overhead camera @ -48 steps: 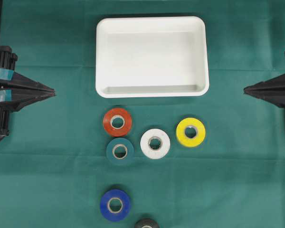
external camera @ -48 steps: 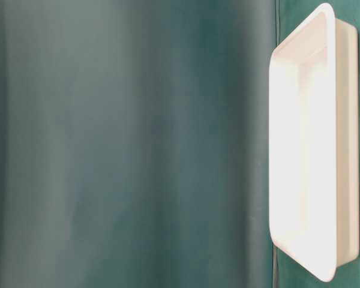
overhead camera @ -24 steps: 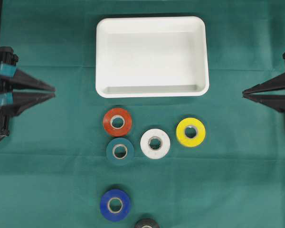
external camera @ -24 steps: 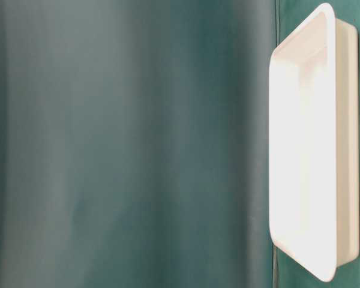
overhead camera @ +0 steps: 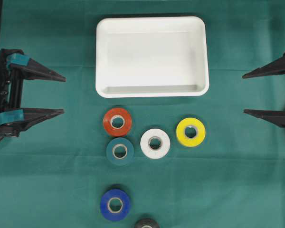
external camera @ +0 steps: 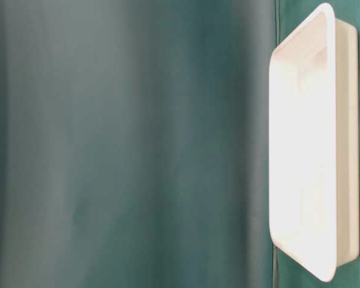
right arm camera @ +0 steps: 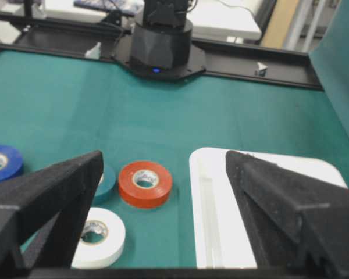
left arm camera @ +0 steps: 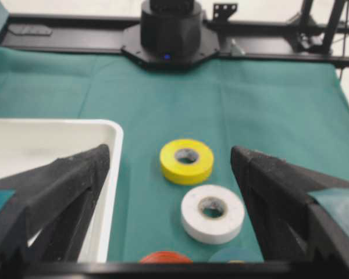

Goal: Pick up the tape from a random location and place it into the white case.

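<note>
The white case (overhead camera: pixel 152 22) lies empty at the top middle of the green cloth. Below it lie several tape rolls: red (overhead camera: pixel 117 122), teal (overhead camera: pixel 120 151), white (overhead camera: pixel 155 143), yellow (overhead camera: pixel 190 132), blue (overhead camera: pixel 115 205), and a black one (overhead camera: pixel 147 223) cut off by the bottom edge. My left gripper (overhead camera: pixel 64 95) stands open at the left edge, empty, far from the rolls. At the right edge my right gripper (overhead camera: pixel 244 94) is open and empty too. In the left wrist view the yellow roll (left arm camera: pixel 187 161) and white roll (left arm camera: pixel 213 213) lie ahead between the fingers.
Green cloth covers the whole table. The right wrist view shows the red roll (right arm camera: pixel 145 183) beside the case's rim (right arm camera: pixel 193 203) and the opposite arm's black base (right arm camera: pixel 160 49) at the far edge. The table-level view shows the whole case, cloth and a sliver of the red roll.
Both grippers have gone from shut to wide open. The arms stay at the table's sides, and the rolls and the case have not moved.
</note>
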`<move>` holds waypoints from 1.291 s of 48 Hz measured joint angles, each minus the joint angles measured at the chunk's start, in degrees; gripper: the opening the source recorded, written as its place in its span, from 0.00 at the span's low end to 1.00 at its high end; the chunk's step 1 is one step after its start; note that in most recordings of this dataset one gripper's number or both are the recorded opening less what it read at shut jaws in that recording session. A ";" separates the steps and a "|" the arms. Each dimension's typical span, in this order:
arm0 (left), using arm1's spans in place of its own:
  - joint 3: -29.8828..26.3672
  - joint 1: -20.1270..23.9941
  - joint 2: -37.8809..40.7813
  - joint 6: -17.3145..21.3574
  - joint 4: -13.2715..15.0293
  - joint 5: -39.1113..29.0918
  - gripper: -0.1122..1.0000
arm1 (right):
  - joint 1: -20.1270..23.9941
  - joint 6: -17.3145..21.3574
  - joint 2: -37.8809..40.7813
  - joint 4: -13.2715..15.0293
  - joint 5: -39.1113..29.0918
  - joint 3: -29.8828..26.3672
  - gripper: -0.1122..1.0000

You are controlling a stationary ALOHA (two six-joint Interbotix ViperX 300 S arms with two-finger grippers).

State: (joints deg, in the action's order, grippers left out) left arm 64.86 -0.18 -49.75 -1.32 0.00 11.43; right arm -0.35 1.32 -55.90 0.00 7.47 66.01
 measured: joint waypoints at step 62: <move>-6.86 -5.54 10.63 0.09 0.00 2.55 0.99 | -0.09 0.00 0.18 0.00 0.00 0.09 0.92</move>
State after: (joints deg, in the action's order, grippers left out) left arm 58.01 -5.71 -39.11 -1.23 0.00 13.97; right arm -0.44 1.32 -55.72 0.00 7.47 66.09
